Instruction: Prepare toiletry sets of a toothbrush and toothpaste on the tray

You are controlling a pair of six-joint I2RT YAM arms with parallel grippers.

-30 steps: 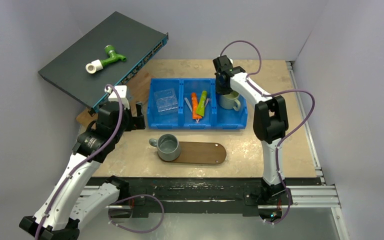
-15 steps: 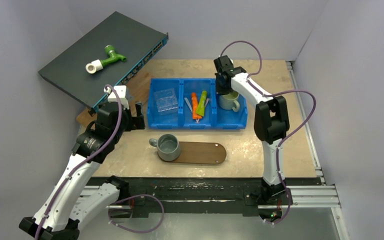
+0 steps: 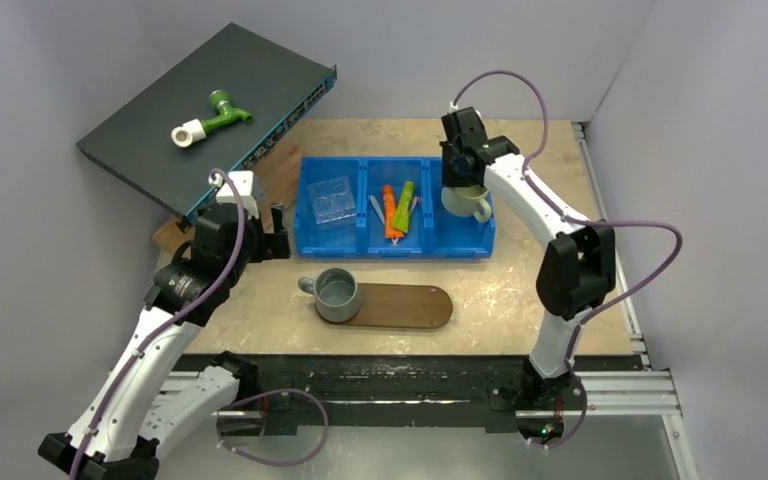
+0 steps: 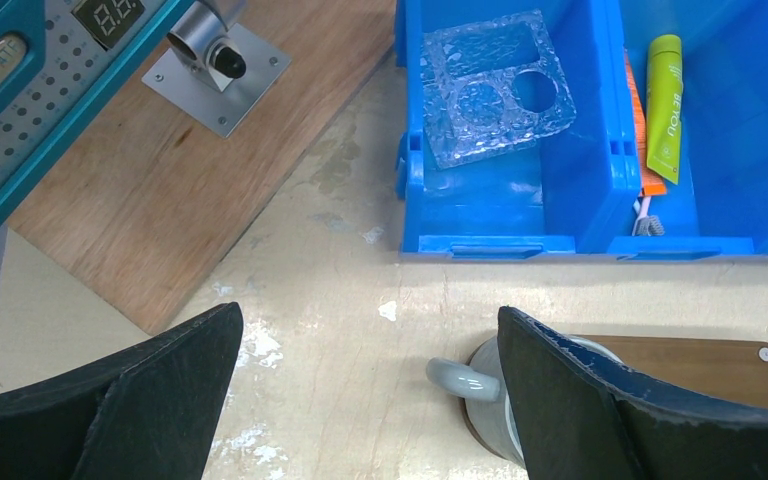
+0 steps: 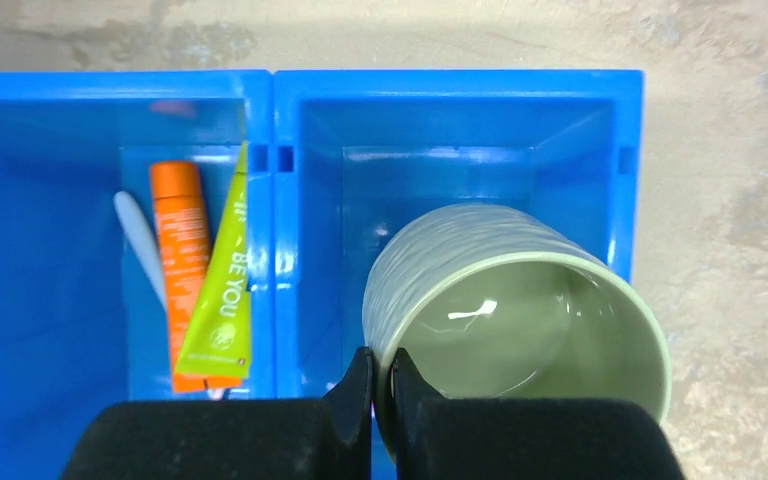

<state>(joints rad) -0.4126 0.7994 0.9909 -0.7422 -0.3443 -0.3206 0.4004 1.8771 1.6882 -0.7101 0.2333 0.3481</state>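
1. Pale-green mug (image 5: 520,320) rim pinched by right gripper (image 5: 380,388), over right compartment of blue bin (image 5: 455,80).
2. Left gripper (image 4: 368,330) wide, empty.
3. Orange tube (image 5: 182,230), lime-green tube (image 5: 222,310) in middle compartment; tray (image 3: 410,305) near table's front edge.

I count two mugs, a grey mug (image 3: 337,293) and a pale green mug (image 5: 520,310); two tubes, an orange tube (image 5: 182,240) and a lime-green tube (image 5: 222,300); one blue bin (image 3: 400,252); one oval tray (image 3: 410,305).

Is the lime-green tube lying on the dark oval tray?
No, the lime-green tube lies with the orange tube in the middle compartment of the blue bin, while the tray holds only a grey mug.
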